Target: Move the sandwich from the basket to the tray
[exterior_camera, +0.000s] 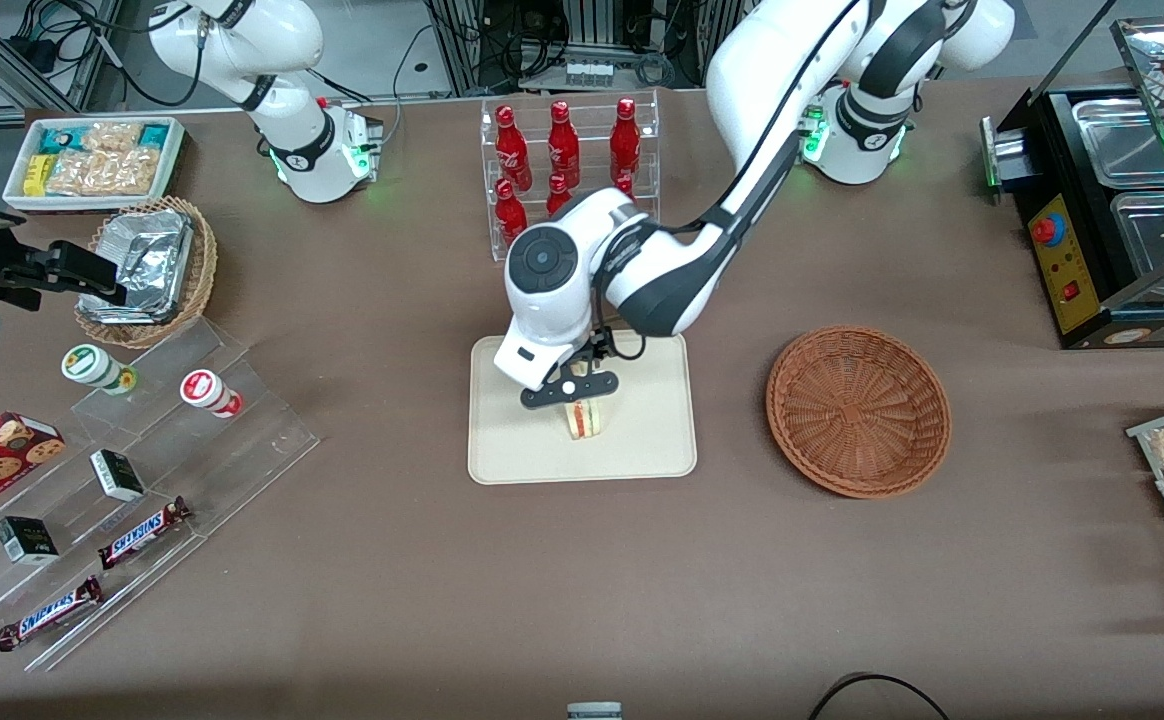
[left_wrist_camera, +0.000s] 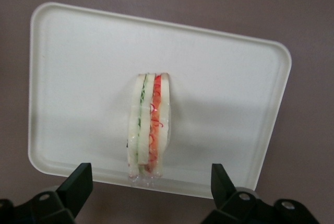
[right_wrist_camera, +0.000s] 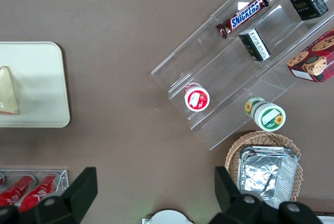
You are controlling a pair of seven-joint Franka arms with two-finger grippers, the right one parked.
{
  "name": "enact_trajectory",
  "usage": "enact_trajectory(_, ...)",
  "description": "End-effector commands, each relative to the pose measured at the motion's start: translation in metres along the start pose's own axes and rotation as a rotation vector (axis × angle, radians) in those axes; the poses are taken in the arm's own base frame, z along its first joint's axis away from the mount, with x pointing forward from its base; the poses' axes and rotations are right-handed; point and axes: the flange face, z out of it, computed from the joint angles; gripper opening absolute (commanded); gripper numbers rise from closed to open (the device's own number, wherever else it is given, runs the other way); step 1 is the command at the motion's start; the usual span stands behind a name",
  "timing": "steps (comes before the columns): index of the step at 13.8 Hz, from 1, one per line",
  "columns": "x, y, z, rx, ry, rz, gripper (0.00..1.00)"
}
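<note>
I see the sandwich [left_wrist_camera: 147, 125] standing on edge on the tray [left_wrist_camera: 68, 78], well apart from the basket [exterior_camera: 858, 410]. My gripper [exterior_camera: 574, 392] hovers well above it, fingers [left_wrist_camera: 78, 179] spread wide and touching nothing, so I judge the sandwich released

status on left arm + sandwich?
Pincer open, hovering well above the tray. Sandwich standing on edge on the tray, released. Basket empty, toward the working arm's end. Nothing in the way.
</note>
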Motion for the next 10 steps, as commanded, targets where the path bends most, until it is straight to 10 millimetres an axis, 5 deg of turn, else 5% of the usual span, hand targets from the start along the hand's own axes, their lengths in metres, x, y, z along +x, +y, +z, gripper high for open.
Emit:
enact_trajectory(1, 0.015, -0.019, -0.034, -0.006, 0.029, -0.028, 1.0)
enact_trajectory(3, 0.048, -0.051, -0.059, -0.014, 0.042, -0.08, 1.0)
enact_trajectory(10, 0.108, -0.176, -0.081, 0.041, -0.04, 0.032, 1.0)
